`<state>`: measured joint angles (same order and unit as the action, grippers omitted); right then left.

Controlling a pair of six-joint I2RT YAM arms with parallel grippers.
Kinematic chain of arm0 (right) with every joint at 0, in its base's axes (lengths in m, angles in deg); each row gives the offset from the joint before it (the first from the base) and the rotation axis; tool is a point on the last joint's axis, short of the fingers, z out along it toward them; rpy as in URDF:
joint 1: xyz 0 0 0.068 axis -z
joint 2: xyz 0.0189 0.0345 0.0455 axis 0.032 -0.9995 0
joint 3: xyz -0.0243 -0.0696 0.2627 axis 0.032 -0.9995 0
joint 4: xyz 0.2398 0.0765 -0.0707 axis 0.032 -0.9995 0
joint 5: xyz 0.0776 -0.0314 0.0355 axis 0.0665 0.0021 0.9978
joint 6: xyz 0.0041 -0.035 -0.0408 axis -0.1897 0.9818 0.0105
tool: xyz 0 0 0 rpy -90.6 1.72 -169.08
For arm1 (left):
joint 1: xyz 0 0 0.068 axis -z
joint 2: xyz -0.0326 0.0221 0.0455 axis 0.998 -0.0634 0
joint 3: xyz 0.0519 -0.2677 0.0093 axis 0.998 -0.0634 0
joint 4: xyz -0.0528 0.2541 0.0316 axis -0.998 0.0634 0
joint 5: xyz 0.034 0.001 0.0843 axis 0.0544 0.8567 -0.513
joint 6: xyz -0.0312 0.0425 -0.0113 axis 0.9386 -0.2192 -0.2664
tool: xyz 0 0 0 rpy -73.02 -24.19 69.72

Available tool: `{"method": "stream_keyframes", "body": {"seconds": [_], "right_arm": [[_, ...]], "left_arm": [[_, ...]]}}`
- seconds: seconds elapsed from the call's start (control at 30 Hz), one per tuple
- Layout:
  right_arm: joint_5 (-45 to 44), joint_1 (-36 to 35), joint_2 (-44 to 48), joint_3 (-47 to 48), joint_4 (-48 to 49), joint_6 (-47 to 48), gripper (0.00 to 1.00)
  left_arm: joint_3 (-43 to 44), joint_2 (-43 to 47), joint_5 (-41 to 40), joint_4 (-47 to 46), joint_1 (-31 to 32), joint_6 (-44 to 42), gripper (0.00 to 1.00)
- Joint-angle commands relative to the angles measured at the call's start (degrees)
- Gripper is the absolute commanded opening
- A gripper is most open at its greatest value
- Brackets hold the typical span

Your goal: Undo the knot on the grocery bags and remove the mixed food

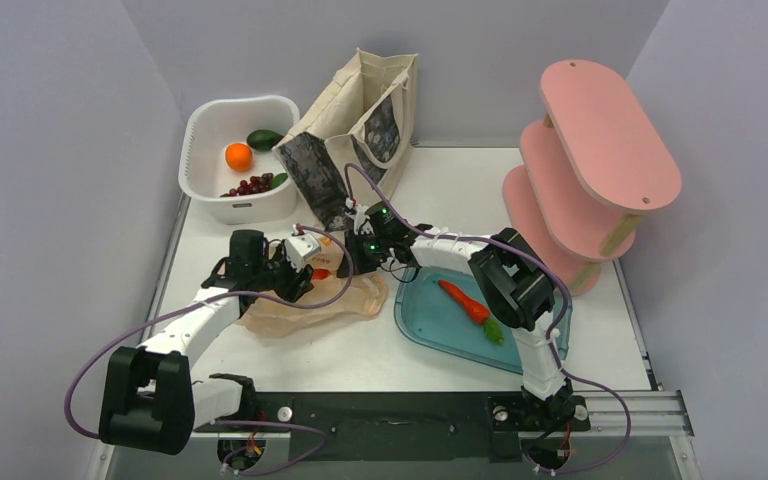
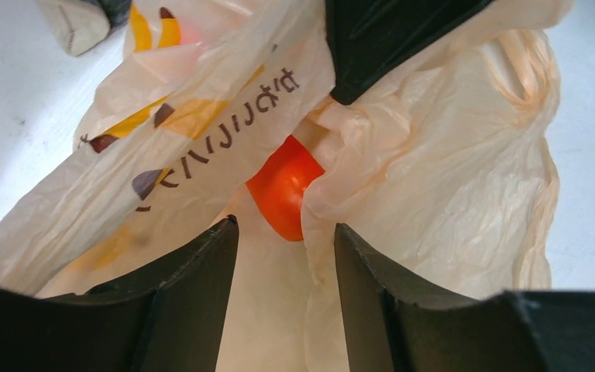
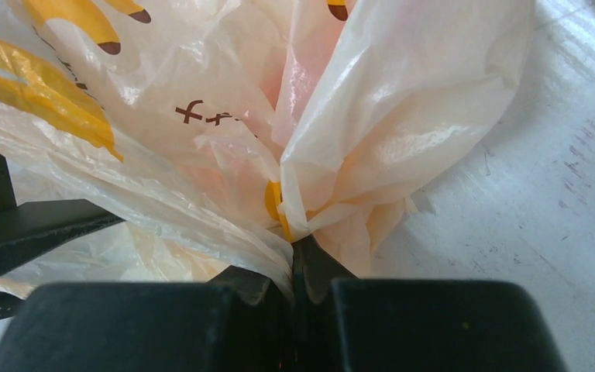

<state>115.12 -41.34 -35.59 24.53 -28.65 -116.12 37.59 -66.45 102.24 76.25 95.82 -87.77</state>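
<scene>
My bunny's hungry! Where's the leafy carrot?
In the top view, the carrot lies in the teal tray, right of centre, beside the plastic bag.

This is a robotics lab test cell, not a home or a shop. A white table [image 1: 360,350] is boxed in by plain grey walls [image 1: 50,150] along its far, left and right edges. A white-and-black left robot arm [image 1: 190,330] and its twin right robot arm [image 1: 505,275] are bolted to a black metal rail [image 1: 390,415] at the near edge, with purple cables [image 1: 110,347] looping off them.

The things on the table read as staged props:
- a white plastic basket [image 1: 192,160] at the far left corner
- a cream canvas tote with dark floral panels [image 1: 360,100] at the far edge
- a pink three-tier shelf [image 1: 610,130] at the right edge
- a teal tray [image 1: 425,310] mid-table
- a thin peach-orange plastic bag [image 1: 290,318] mid-table
</scene>
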Motion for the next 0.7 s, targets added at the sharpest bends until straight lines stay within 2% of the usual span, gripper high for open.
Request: {"method": "stream_keyframes", "body": {"seconds": [0.0,0.23,0.5,0.67], "right_arm": [[0.25,-0.12,1.76,0.02,4.64,-0.17,0.00],[0.79,-0.59,1.78,0.14,4.91,0.04,0.00],[0.91,-0.62,1.57,0.36,4.93,0.38,0.00],[1.28,-0.49,1.35,0.72,4.99,0.26,0.00]], "left_arm": [[1.17,-1.30,-5.19,-4.81,0.27,4.27,0.45],[5.38,-6.28,-5.20,-7.46,1.36,11.83,0.45],[6.92,-9.60,-10.21,-14.07,2.10,19.29,0.47],[8.32,-12.89,-14.58,-14.07,4.60,18.53,0.48]]}}
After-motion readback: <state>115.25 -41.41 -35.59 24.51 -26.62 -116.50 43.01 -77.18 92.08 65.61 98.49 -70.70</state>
